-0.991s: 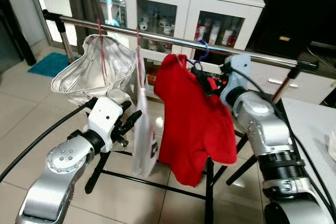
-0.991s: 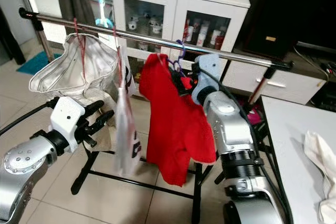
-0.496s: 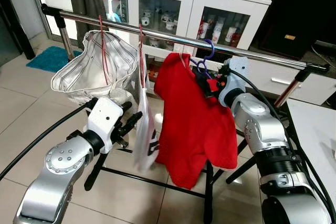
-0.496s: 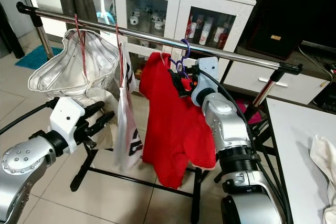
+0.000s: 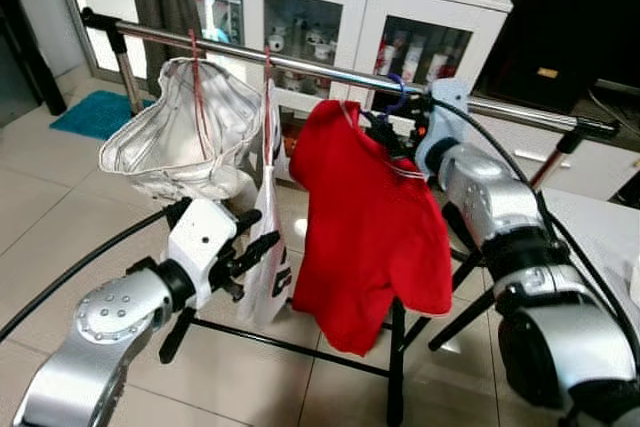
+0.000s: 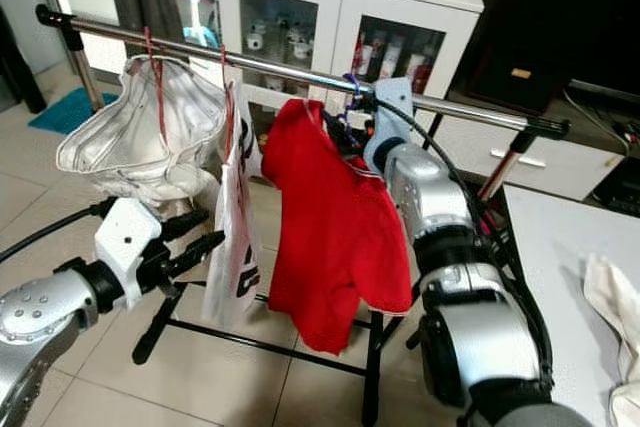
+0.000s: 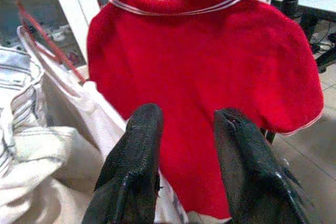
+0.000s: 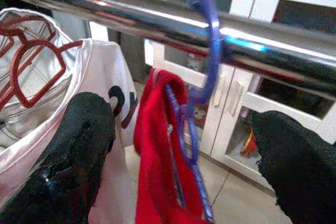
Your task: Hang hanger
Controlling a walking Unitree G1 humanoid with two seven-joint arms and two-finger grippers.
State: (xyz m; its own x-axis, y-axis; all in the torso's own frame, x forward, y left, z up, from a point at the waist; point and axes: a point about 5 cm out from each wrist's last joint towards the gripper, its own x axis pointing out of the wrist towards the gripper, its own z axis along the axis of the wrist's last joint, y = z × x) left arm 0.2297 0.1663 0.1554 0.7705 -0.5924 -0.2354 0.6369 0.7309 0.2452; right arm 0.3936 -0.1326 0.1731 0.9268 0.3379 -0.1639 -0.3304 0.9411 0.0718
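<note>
Head views: shiny chrome rail (image 5: pixel 330 69) is carrying a red knit polo shirt (image 5: pixel 370 217) on a thin purple plastic hanger (image 5: pixel 395 97), hook over the rail. Right gripper (image 5: pixel 400 132) is sitting at the hanger neck, at 3 o'clock of the collar.

Left wrist: left gripper (image 7: pixel 189 166), matte black fingers spread, is pointing at the shirt front, not touching.

Right wrist: right fingers (image 8: pixel 79 145) spread wide, straddling the curved hanger hook at 12 o'clock, not pinching it.

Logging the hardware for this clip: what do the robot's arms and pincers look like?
Both arms are silver metal with rounded, bolted joints and black cables. The left pincer has a white housing and two long black fingers; the right pincer has textured black fingers.
</note>
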